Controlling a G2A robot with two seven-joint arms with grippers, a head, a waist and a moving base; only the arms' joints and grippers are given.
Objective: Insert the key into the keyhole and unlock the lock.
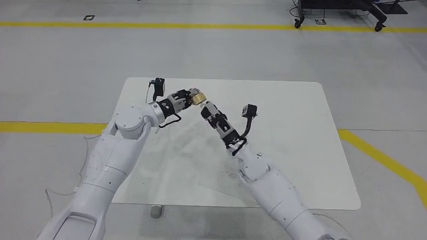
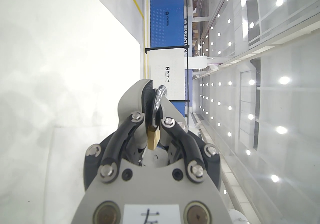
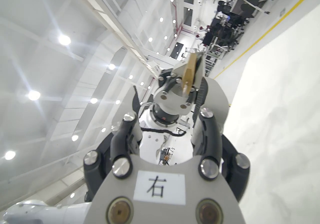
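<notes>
1. Both arms are raised and bent inward, and they meet above the far part of the white table (image 1: 293,173), left of its middle. The left gripper (image 1: 189,98) comes from the left and the right gripper (image 1: 204,105) from the near right.
2. The left gripper is clamped on the lock (image 1: 197,97), which is held in the air between the two grippers.
3. The left wrist view gives the grip close up. The lock's silver shackle (image 2: 160,96) lies between the finger pads and its brass body (image 2: 153,138) sits nearer the wrist.
4. The right wrist view shows the right gripper's fingers spread wide, holding nothing, with the lock just beyond them.
5. Each wrist housing carries a white label (image 2: 151,215) with one dark character. The blue panel (image 2: 166,19) behind carries small dark print.
</notes>
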